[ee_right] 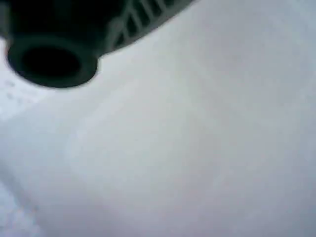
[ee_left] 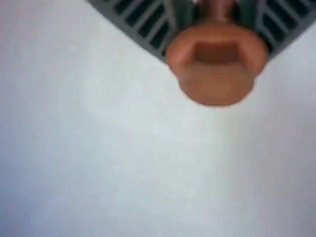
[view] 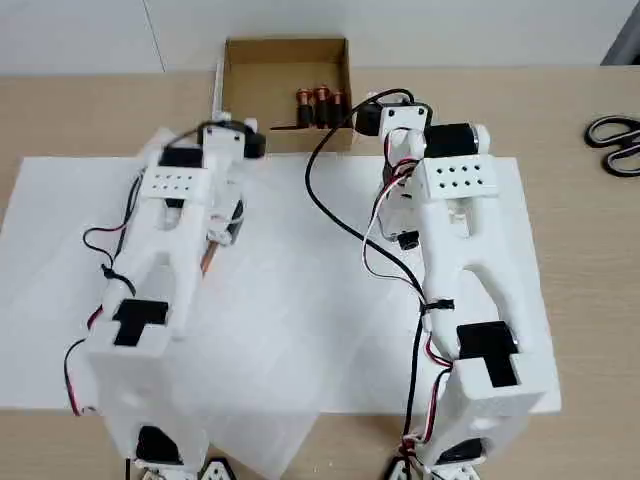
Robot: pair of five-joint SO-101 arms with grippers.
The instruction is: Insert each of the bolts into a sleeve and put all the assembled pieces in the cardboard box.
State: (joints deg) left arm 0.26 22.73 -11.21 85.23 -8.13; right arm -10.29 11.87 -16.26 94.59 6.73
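My left pincer [ee_left: 217, 12] is closed on an orange plastic bolt [ee_left: 216, 66]. Its round head with the hex socket sticks out past the grey ribbed pads [ee_left: 143, 24], over the white paper sheet [view: 290, 300]. In the high view a sliver of that bolt shows under my left arm, left of the sheet's middle. My right pincer [ee_right: 98, 24] is closed on a black plastic sleeve [ee_right: 51, 61], its open hollow end facing the wrist camera, also over the sheet. Can't tell whether either part touches the paper. The two arms sit side by side, well apart, with bolt and sleeve not joined. The brown cardboard box [view: 240, 90] stands at the far edge of the sheet, between the arms. Assembled orange-and-black pieces [view: 320, 105] lie bunched in its right half, with one black end poking left. Black-handled scissors [view: 615, 140] lie on the light wooden counter [view: 590, 300], far right.
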